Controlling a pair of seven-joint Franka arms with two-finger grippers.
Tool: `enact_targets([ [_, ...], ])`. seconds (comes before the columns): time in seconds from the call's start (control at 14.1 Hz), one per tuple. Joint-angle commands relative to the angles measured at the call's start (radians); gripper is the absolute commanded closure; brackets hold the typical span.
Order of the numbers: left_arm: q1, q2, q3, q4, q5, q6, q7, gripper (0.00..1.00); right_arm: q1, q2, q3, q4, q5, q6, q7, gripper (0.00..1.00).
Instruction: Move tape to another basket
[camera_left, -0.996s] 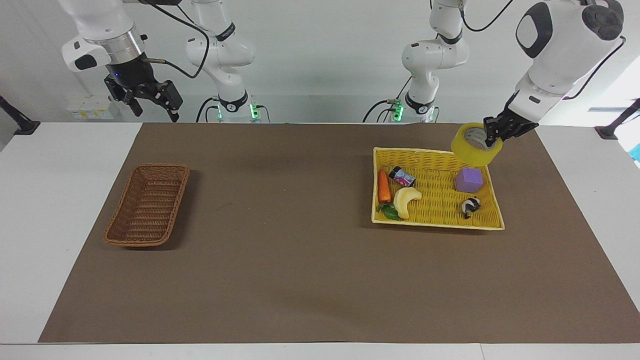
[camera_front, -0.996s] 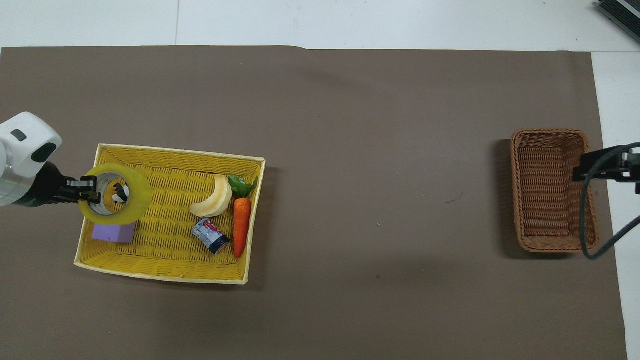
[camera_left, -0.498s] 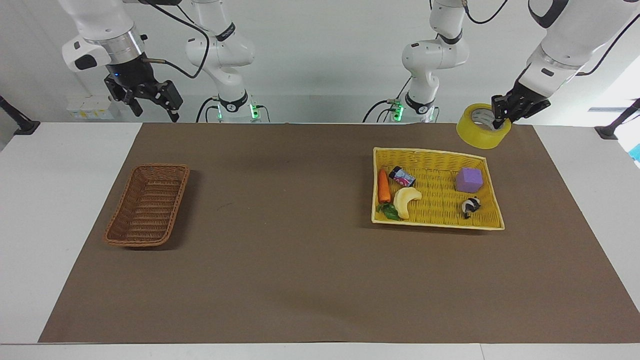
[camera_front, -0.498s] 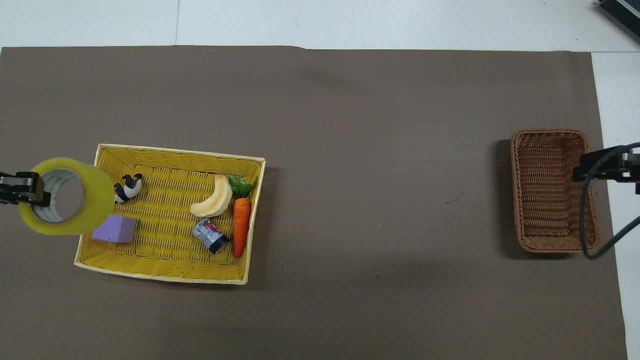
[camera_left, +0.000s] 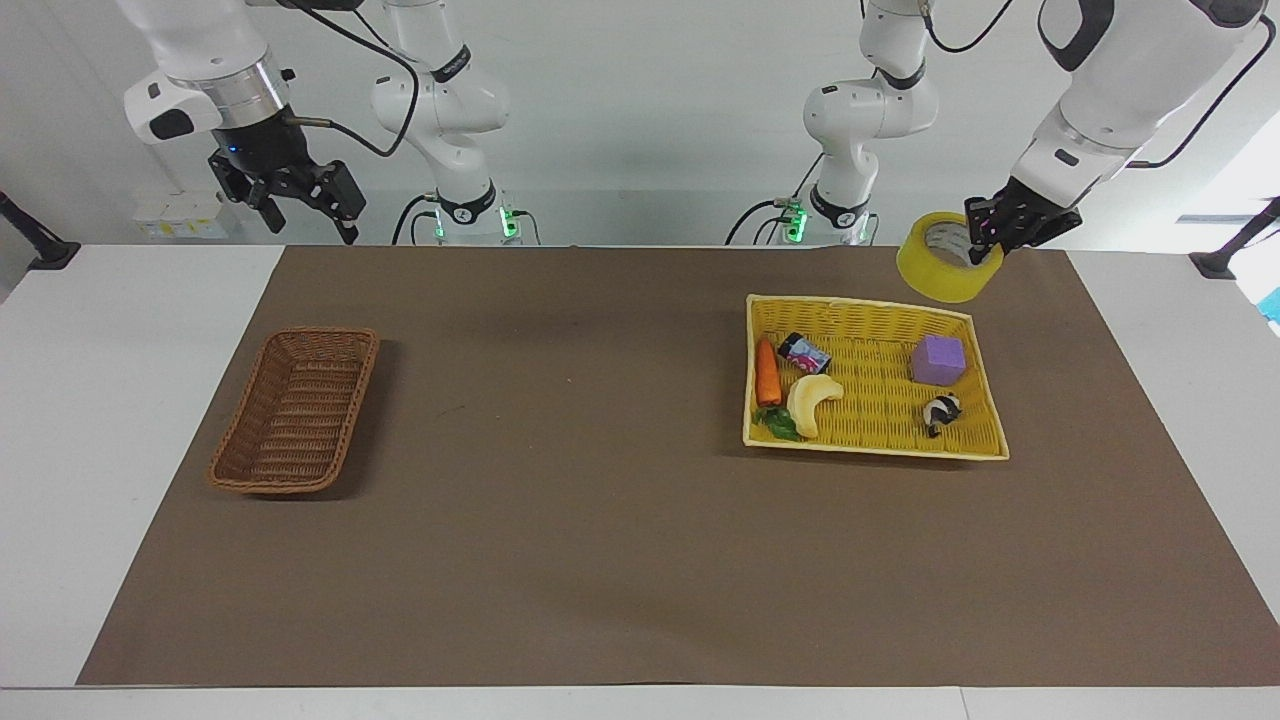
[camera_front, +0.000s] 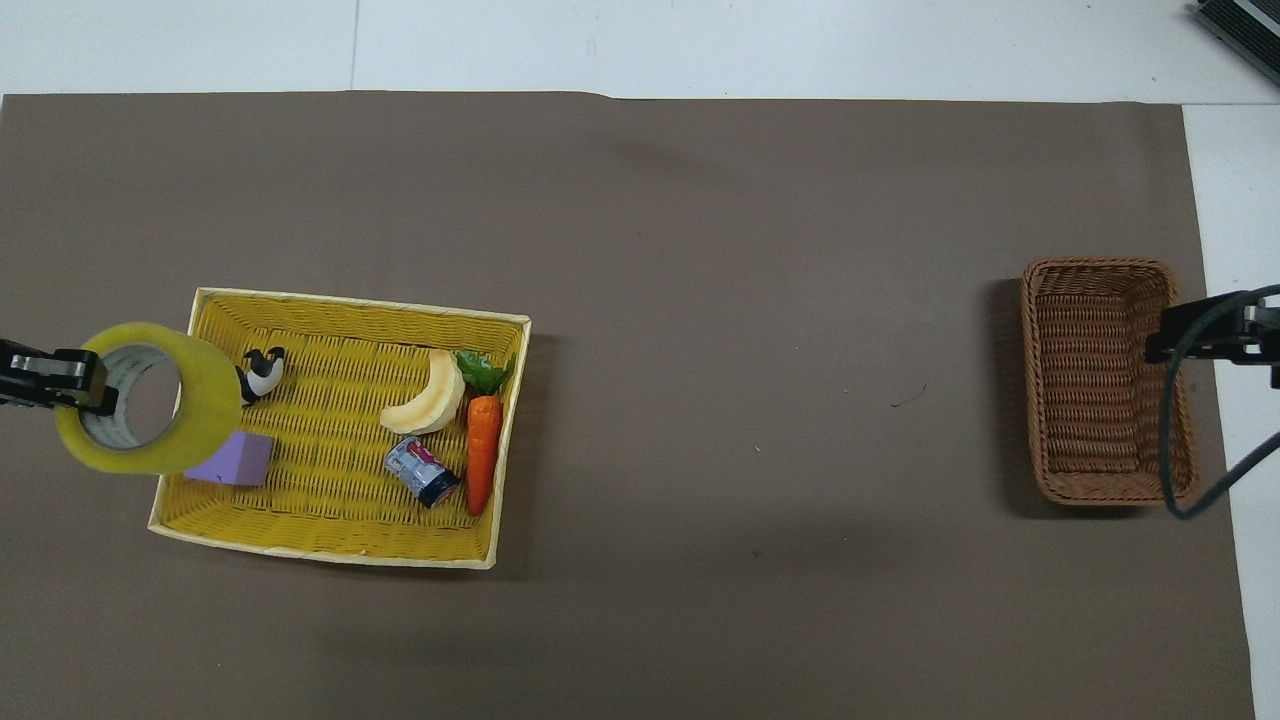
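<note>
Facing view first, and the left gripper (camera_left: 985, 240) is up in the air with the wide roll of translucent yellow packing tape (camera_left: 940, 282) clamped by its wall, one finger inside the white core, one outside. The roll hangs tilted, its hole turned up and partly toward the camera. It sits over the edge of the bright yellow flat woven tray (camera_left: 870, 305) at the left arm's end of the table, clear of everything in it.

Now the relation that matters: the small oblong dark-brown wicker basket (camera_left: 245, 420) lies at the right arm's end, well apart from the tape, with the whole open stretch of brown mat between them. From overhead the basket (camera_front: 1105, 380) has its long axis running nearer-to-farther from the robots. I'd judge the roll could go in at almost any point along that length.

The right gripper (camera_left: 312, 225) waits, jaws spread wide and holding nothing, raised at the basket's end of the table. It is by far the nearer one to the target, so it looks like either a long carry across for the left arm or a handover.

Overhead, the tape (camera_front: 212, 405) covers the tray's rim (camera_front: 350, 305) beside the purple block (camera_front: 240, 465).

As for writing, grey print rings the inside of the tape's core, and the little can (camera_front: 422, 472) carries a pink and dark label. I can read neither
</note>
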Motion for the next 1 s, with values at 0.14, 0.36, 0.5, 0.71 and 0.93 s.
enact_targets([
  [0.14, -0.15, -0.014, 0.003, -0.005, 0.001, 0.022, -0.203, 1.0, -0.007, -0.018, 0.002, -0.021, 0.007, 0.01, -0.017, 0.0],
  [0.36, -0.233, -0.016, 0.002, 0.002, -0.016, 0.02, -0.306, 1.0, -0.007, -0.018, 0.002, -0.021, 0.007, 0.01, -0.017, 0.0],
  [0.5, -0.271, -0.014, -0.01, 0.018, -0.048, 0.007, -0.336, 1.0, -0.007, -0.018, 0.002, -0.021, 0.007, 0.01, -0.017, 0.0],
  [0.71, -0.287, -0.013, -0.064, 0.04, -0.094, 0.0, -0.387, 1.0, -0.007, -0.018, 0.002, -0.021, 0.007, 0.01, -0.017, 0.0],
  [0.93, -0.288, -0.002, -0.138, 0.043, -0.172, 0.118, -0.7, 1.0, -0.007, -0.018, 0.002, -0.021, 0.007, 0.01, -0.017, 0.0],
])
